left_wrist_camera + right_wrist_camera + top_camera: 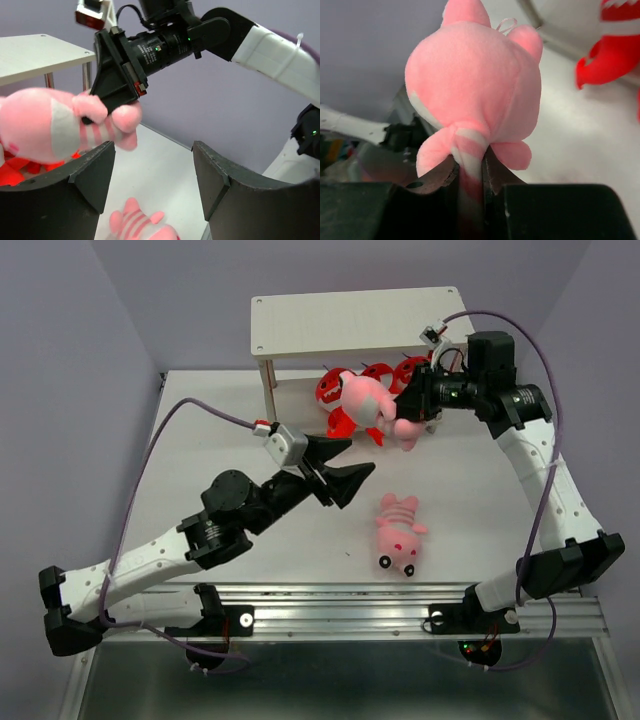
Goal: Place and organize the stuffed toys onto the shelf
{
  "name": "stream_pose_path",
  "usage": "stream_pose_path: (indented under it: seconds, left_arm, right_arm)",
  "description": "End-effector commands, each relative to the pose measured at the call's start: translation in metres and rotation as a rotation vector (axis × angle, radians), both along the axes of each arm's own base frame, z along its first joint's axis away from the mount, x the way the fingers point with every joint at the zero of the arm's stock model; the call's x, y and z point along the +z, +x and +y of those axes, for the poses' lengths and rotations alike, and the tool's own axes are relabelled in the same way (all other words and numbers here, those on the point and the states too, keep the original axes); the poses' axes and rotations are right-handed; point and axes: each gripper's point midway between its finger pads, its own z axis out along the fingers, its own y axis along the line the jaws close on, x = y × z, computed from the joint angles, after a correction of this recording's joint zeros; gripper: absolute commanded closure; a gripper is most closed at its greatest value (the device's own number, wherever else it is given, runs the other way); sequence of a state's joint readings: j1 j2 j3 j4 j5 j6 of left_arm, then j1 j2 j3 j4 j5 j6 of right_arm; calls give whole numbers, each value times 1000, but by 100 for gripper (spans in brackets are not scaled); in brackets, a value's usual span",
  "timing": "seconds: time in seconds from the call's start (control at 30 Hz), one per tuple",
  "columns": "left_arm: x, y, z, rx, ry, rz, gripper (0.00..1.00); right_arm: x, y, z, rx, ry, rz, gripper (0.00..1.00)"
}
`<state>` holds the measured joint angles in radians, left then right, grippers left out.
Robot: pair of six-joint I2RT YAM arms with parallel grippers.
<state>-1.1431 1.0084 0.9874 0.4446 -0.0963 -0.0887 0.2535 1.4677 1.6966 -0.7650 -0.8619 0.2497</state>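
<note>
Top view: your right gripper [415, 412] was clenched on one pink toy [362, 398], hanging it at the 6 o'clock side of the shelf [355, 325], clear of the red monsters [335, 392]. The other pink toy [398, 530] lay on the counter [220, 430], with your left gripper [342, 468] at its 10 o'clock, empty.

Left wrist: the fingers [90, 175] were spread wide with nothing between them.

Right wrist: only the striped body [469, 160] was pinched. I judged that thin hold could slip or let the toy swing, and pushing in might topple the crowded monsters.
</note>
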Motion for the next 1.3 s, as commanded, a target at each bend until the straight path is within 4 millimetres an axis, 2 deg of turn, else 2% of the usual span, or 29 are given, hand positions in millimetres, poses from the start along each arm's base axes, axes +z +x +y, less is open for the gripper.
stream_pose_path:
  seconds: [0.0, 0.03, 0.07, 0.1, 0.13, 0.17, 0.2, 0.23, 0.3, 0.43, 0.57, 0.63, 0.67, 0.7, 0.73, 0.8, 0.83, 0.9, 0.93, 1.03, 1.1, 1.13, 1.2, 1.27]
  left_arm:
    - [-18, -3, 30, 46, 28, 118, 25]
    - [-26, -3, 33, 55, 50, 139, 24]
    - [-36, -3, 37, 66, 77, 160, 23]
    - [-50, -3, 45, 89, 114, 193, 23]
    - [-66, -3, 48, 100, 142, 217, 23]
    - [-77, -2, 52, 116, 160, 248, 23]
    - [-79, -4, 58, 120, 152, 260, 23]
    - [-92, -5, 60, 124, 166, 282, 23]
    - [-101, -7, 65, 129, 158, 305, 23]
    - [-115, -11, 79, 143, 109, 355, 23]
    - [-122, -13, 85, 146, 86, 364, 23]
    - [-126, -13, 87, 151, 87, 364, 23]
    - [-128, -13, 88, 156, 95, 364, 23]
    - [-130, -13, 88, 156, 98, 366, 23]
    - [-130, -13, 87, 157, 100, 366, 23]
    - [-133, -13, 87, 156, 106, 368, 23]
    - [-136, -13, 87, 157, 110, 369, 23]
    - [-138, -13, 87, 158, 115, 371, 23]
    - [-140, -13, 88, 158, 116, 375, 23]
    - [-142, -14, 89, 156, 108, 375, 23]
    - [-145, -14, 91, 158, 103, 378, 23]
    - [-146, -14, 91, 160, 104, 378, 23]
    - [-146, -15, 94, 163, 96, 376, 23]
    - [-147, -15, 95, 165, 93, 375, 23]
  right_arm:
    - [24, 53, -49, -253, -263, -335, 99]
    - [34, 60, -55, -304, -279, -370, 99]
    - [63, 69, -65, -357, -303, -479, 99]
    - [70, 83, -73, -413, -340, -511, 99]
    - [99, 95, -92, -526, -384, -599, 99]
    - [109, 103, -101, -574, -410, -634, 99]
    - [112, 114, -107, -614, -440, -652, 99]
    - [119, 122, -120, -680, -488, -683, 99]
    - [142, 131, -133, -766, -500, -755, 99]
    - [155, 167, -160, -920, -629, -848, 99]
    - [169, 189, -167, -978, -685, -925, 94]
    - [167, 201, -165, -981, -689, -940, 94]
    - [170, 207, -156, -981, -691, -972, 93]
    - [170, 211, -161, -1012, -715, -979, 91]
    - [170, 215, -153, -1000, -718, -998, 91]
    - [175, 223, -157, -1028, -749, -1032, 88]
    - [165, 233, -151, -1013, -773, -1028, 87]
    - [158, 240, -144, -998, -785, -1032, 84]
    - [152, 247, -144, -1000, -808, -1033, 80]
    - [142, 254, -136, -981, -815, -1026, 74]
    - [133, 259, -133, -968, -820, -1015, 67]
    - [130, 260, -133, -966, -824, -1008, 60]
    - [123, 262, -133, -959, -833, -999, 58]
    - [117, 264, -132, -950, -842, -988, 50]
